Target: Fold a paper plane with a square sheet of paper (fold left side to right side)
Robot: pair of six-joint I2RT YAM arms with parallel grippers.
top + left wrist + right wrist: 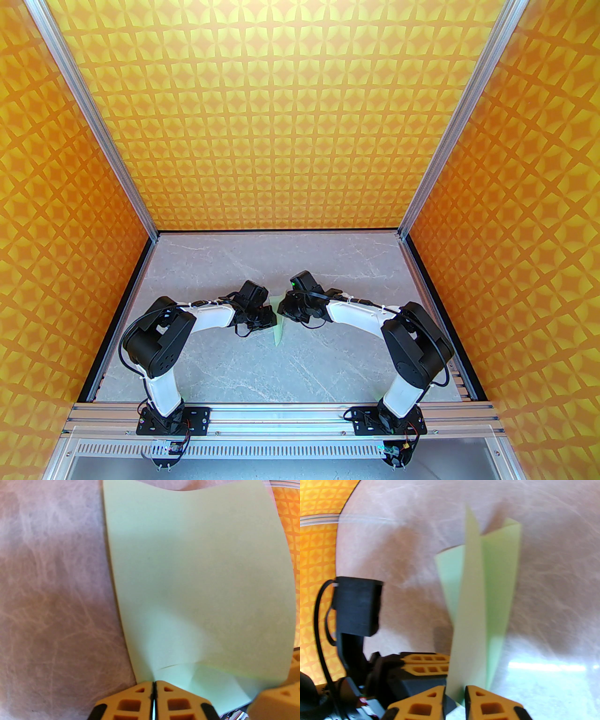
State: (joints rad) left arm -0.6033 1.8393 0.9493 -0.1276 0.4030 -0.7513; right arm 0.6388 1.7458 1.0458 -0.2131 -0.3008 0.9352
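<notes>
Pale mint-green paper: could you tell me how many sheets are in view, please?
1: the folded pale mint-green sheet of paper is held upright mid-table, between the left robot arm and right robot arm. Others may hide beneath them.

Middle's crowded: left hand (272, 315) and right hand (282, 310) sit nearly nose to nose, paper (278, 333) standing up between them. Far half of the surface (225, 267) is wide open, near strip too. Orange walls (300, 140) box in three sides.
</notes>
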